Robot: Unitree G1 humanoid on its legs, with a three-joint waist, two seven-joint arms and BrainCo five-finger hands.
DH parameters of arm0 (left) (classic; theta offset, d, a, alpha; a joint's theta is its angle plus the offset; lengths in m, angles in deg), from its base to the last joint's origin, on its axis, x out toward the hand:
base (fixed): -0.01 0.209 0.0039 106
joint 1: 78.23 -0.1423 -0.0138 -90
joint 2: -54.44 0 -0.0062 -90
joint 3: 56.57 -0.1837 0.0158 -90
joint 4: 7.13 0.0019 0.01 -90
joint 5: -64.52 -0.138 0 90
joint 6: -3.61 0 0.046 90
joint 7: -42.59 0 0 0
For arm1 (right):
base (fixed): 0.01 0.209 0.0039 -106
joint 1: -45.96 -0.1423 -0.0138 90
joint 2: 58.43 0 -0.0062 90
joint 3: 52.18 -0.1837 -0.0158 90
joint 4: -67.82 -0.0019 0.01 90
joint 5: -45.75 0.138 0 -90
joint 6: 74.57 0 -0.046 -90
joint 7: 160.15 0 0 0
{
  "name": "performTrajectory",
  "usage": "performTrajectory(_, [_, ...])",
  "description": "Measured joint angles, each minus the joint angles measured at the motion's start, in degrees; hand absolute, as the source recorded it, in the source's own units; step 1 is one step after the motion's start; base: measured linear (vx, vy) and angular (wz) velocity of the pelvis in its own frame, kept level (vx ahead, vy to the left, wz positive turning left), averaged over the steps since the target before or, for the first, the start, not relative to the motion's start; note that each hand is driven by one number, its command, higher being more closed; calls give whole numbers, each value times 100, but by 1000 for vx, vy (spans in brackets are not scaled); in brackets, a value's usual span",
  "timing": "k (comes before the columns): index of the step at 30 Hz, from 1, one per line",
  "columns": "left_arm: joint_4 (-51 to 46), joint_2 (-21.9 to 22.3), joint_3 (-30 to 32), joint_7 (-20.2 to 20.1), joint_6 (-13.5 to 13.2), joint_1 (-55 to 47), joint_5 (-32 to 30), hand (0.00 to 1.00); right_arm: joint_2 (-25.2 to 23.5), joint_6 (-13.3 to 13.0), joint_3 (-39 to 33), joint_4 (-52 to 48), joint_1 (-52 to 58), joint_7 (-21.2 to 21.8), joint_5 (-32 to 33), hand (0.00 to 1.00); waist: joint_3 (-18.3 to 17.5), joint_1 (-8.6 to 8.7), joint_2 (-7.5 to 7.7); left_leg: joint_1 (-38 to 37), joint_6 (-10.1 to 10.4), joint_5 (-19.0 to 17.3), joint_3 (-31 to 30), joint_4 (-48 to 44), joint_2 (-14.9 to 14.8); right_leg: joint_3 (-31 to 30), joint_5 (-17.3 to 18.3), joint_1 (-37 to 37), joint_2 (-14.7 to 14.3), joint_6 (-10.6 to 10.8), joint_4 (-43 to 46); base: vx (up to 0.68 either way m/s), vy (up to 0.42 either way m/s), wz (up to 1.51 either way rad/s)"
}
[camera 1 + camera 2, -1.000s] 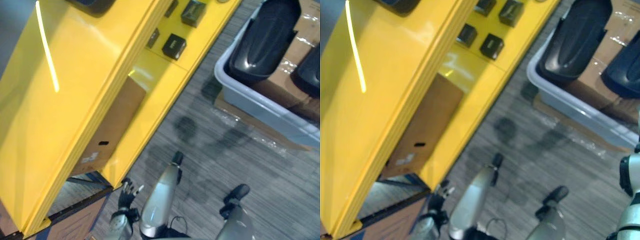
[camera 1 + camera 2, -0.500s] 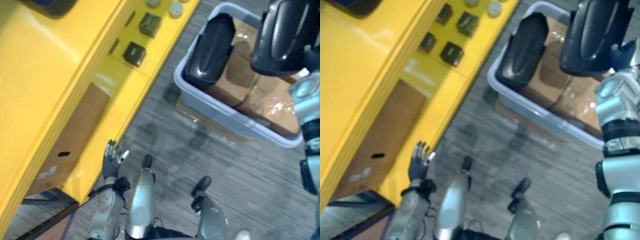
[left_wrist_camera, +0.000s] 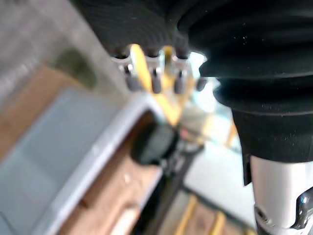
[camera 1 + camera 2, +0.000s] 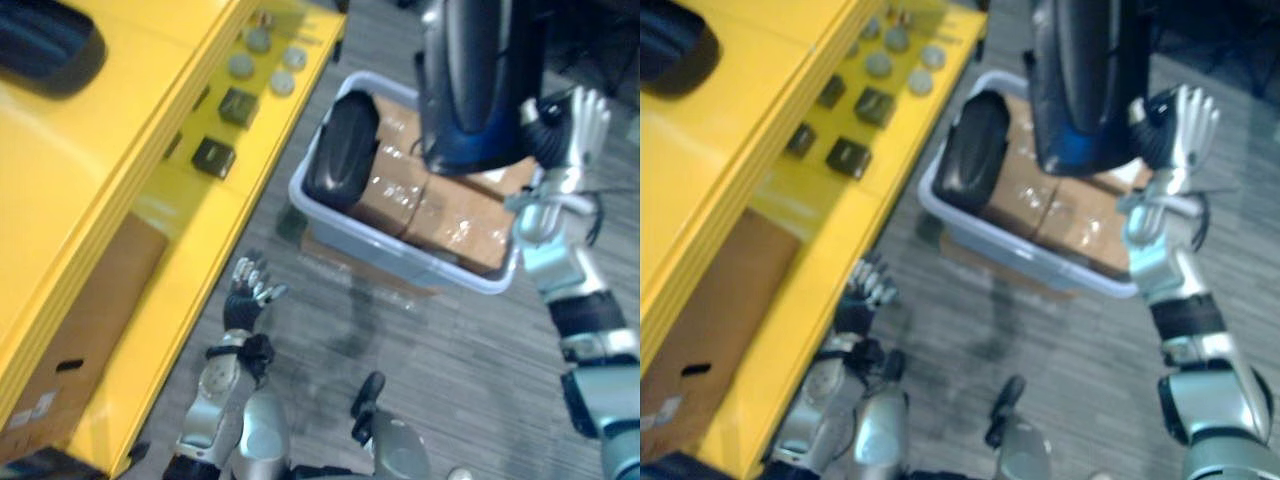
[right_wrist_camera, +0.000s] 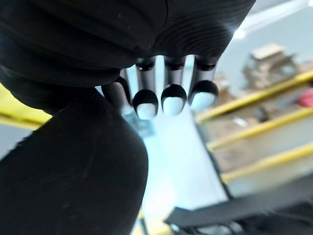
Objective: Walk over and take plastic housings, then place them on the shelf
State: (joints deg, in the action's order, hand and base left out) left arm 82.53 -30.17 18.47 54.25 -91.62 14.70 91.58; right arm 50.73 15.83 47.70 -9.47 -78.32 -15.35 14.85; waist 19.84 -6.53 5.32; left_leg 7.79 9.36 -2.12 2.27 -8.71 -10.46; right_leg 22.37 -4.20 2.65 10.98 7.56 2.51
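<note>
Carry phase, by my read. Right robot hand [image 4: 572,125] is raised, with a large dark plastic housing [image 4: 480,80] high over the grey bin [image 4: 400,258]. Its fingers [image 5: 172,98] are straight and off to the right of the housing, not wrapped round it. The thumb is hidden behind the shell, so the exact hold is unclear. It's likely up this high to clear the bin rim and the lip of the yellow shelf [image 4: 120,180] on the robot's left.

Left robot hand [image 4: 248,298] hangs low near the shelf's front edge, fingers relaxed, holding nothing. Probably low so it's out of the swing path.

Second housing [image 4: 342,150] lies in the bin, propped against the cardboard boxes [image 4: 440,210] packed in there. Third housing [image 4: 45,55] already sits on the shelf's top level, so that's presumably the drop zone. The lower level carries small dark blocks [image 4: 213,156] and round parts [image 4: 240,66]. A cardboard box [image 4: 80,320] shows lower in the shelf.

Views:
- **Eye views:** the layout from shelf to bin, and both hands.
- **Right wrist view:** the straight fingers close up, the housing's black bulk by the palm, and far yellow racking [image 5: 274,83] behind.
- **Left wrist view:** looks past its own straight fingers to the bin wall and the housing inside, which confirms that hand is empty.
</note>
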Motion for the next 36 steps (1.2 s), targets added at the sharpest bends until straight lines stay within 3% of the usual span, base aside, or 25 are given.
performTrajectory(7, [715,283,-113,611,66,802,180,0,-725,-516,4,-505,518,41,-393,100,-378,255,3,-478,17,94,192,346,9,-110,-81,-299,-25,29,-213,1,0,-12])
performTrajectory(10, [908,411,-146,658,16,944,319,0,-916,-603,81,-510,640,111,-490,100,-574,251,42,-481,9,99,317,384,14,-211,-188,-282,-35,31,-363,-12,12,-14])
performTrajectory(16, [1113,504,-250,727,-35,1188,833,0,-1130,-641,455,-448,703,293,-699,100,-621,275,113,-522,9,99,316,319,3,-221,-254,-388,-64,16,-460,-16,8,-2])
performTrajectory(21, [1231,505,-437,154,-31,1289,1798,0,-1337,-687,613,-359,741,482,-825,100,-671,266,164,-567,10,97,317,318,8,-220,-299,-465,-70,13,-521,-21,11,0])
performTrajectory(29, [1265,515,-647,-211,-224,1309,2439,0,-1355,-700,659,-50,1043,522,-1042,100,-842,271,218,-566,10,97,314,324,15,-214,-299,-465,-66,13,-529,0,0,0])
performTrajectory(36, [895,541,-643,-611,-451,1308,2940,0,-1354,-907,716,10,1292,584,-1218,100,-928,255,221,-559,9,98,301,344,28,-198,-305,-481,-66,18,-573,0,0,0])
